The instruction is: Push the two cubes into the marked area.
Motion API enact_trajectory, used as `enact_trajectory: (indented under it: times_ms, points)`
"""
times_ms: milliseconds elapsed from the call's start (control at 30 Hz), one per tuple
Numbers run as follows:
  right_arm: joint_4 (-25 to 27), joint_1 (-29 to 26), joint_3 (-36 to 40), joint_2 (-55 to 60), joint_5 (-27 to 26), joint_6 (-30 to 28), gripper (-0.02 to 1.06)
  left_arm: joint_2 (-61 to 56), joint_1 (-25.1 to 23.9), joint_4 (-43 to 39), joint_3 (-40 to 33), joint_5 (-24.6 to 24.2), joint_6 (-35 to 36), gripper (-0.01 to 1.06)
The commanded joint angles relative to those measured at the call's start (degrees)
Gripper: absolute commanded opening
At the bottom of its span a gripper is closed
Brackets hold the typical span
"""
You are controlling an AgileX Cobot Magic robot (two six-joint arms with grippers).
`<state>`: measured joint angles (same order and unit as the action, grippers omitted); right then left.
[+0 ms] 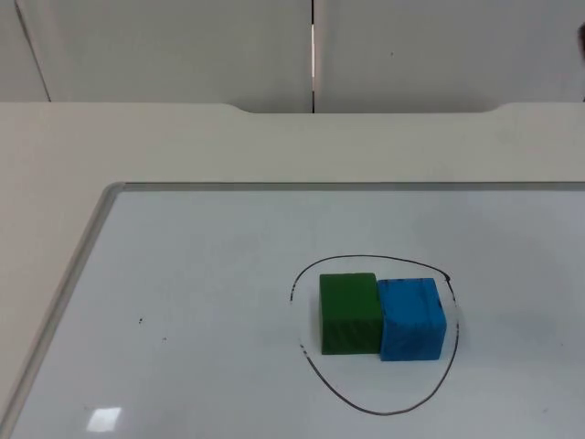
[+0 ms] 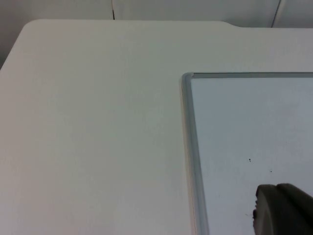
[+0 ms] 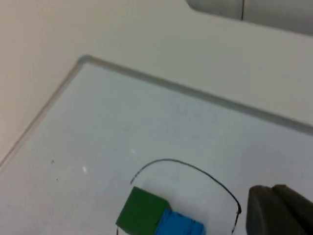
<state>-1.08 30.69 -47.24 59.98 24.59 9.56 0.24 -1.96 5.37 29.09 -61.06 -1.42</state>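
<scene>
A green cube (image 1: 349,313) and a blue cube (image 1: 412,318) sit side by side and touching on the whiteboard. Both lie inside a hand-drawn black loop (image 1: 388,413), and the blue cube's right side comes close to the line. The right wrist view shows the green cube (image 3: 142,211), the blue cube (image 3: 181,226) and the loop (image 3: 171,160) from above, with my right gripper (image 3: 281,211) held high and apart from them. My left gripper (image 2: 283,211) hangs over the whiteboard's left part, far from the cubes.
The whiteboard's metal frame (image 1: 82,256) runs along the left and far sides, and its corner (image 2: 188,78) lies near the left gripper. White table (image 1: 274,146) surrounds the board. A grey partition wall (image 1: 183,46) closes the far side.
</scene>
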Motion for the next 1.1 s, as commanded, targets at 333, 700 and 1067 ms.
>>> enact_trajectory:
  times_ms: [333, 700, 1067]
  points:
    - [-0.38, -0.17, 3.08, -19.22, 7.09, -6.11, 0.00, -0.24, -0.14, -2.20, -0.71, -0.44, 0.23, 0.00]
    - [-0.05, -0.17, 11.64, -33.87, 12.99, -6.36, 0.00, -0.24, -0.14, -2.20, -0.71, -0.44, 0.23, 0.00]
    - [-0.05, -0.17, 16.81, -48.49, 24.95, -6.36, 0.00, -0.24, -0.14, -2.20, -0.71, -0.44, 0.23, 0.00]
